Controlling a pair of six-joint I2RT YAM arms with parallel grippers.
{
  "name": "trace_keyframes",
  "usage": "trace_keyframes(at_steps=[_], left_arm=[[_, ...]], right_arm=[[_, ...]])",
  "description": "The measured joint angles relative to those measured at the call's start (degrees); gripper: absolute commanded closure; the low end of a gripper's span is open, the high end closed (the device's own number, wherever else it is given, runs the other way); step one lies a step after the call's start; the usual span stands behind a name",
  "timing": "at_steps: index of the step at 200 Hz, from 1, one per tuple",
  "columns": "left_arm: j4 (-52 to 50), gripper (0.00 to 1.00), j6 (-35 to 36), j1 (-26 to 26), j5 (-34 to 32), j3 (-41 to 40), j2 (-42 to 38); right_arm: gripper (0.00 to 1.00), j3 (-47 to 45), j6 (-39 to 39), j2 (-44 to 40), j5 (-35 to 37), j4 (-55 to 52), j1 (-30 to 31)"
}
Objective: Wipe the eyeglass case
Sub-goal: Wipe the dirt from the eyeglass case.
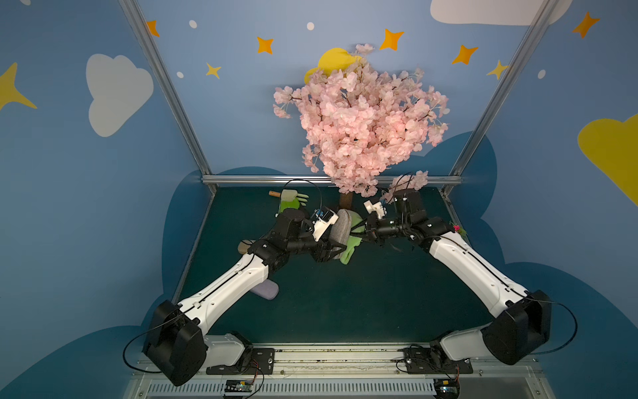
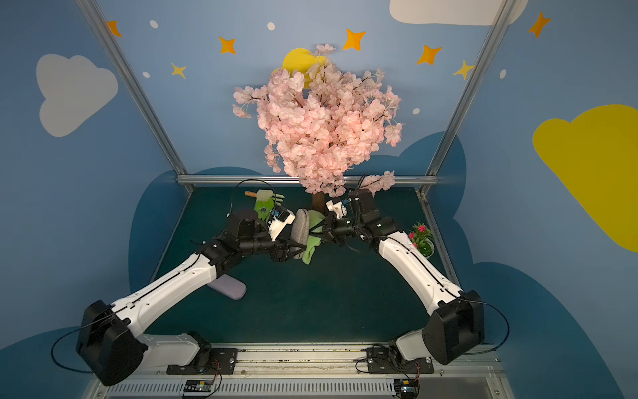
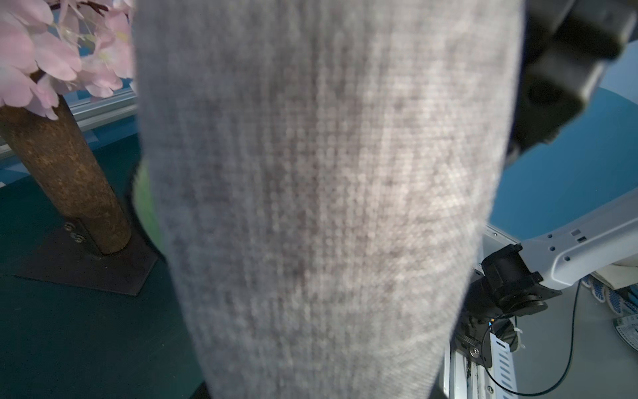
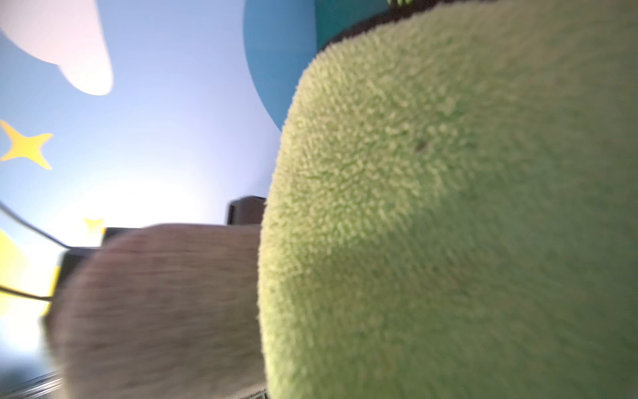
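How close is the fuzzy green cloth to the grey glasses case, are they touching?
Touching. In the right wrist view the green cloth lies right against the grey eyeglass case, with no gap between them.

Off-task clutter: pink blossom tree [image 1: 362, 121] back centre, brown trunk [image 3: 65, 172] standing on dark base plate [image 3: 103, 269]. Green glove-like item with wooden handle [image 1: 291, 200] back left. Lavender oblong pouch [image 1: 267, 290] left side of dark green mat [image 1: 345, 304]. Small pink-flowered pot plant [image 2: 423, 238] at right edge.
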Motion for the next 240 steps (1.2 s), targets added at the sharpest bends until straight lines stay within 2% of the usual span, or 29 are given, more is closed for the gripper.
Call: trace_keyframes(at_steps=[28,72,88,111,124,144,159,209,240], left_arm=[[-0.4,0.88,0.1,-0.5,-0.2,-0.4,0.1],[-8.2,0.88,0.7,0.4,-1.0,-1.3,-0.1],[-9.9,0.88,0.8,0.7,-1.1,-1.6,0.0],[-7.9,0.88,0.8,0.5,-1.4,-1.6,0.5],[-7.0,0.88,1.0,0.3,-1.7,-1.6,0.7],[-5.7,0.88,1.3,0.7,-2.4,-1.0,0.7],[-5.0,0.88,1.7,1.0,-3.5,0.3,0.7],[-6.9,0.88,1.9,-0.5,-3.8,0.5,3.7],[-8.3,0.88,2.1,-1.9,-3.4,0.2,4.5]], right_arm=[[1.00,0.0,2.0,-0.9,0.2,5.3,-0.7],[1.00,-7.2,2.1,-0.9,6.8,9.9,4.7],[1.00,-12.4,2.0,-0.5,7.2,9.6,6.8],[1.00,-16.7,0.2,0.3,3.5,3.5,9.0],[1.00,-14.2,-2.2,0.2,2.1,-1.9,8.7],[1.00,-4.9,-6.8,0.2,3.9,-11.6,7.5],[1.00,1.1,-9.6,0.0,4.6,-15.1,7.1],[1.00,8.0,-12.2,-4.3,0.6,-12.1,10.0],[1.00,10.3,-12.5,-4.7,2.1,-8.0,9.8]])
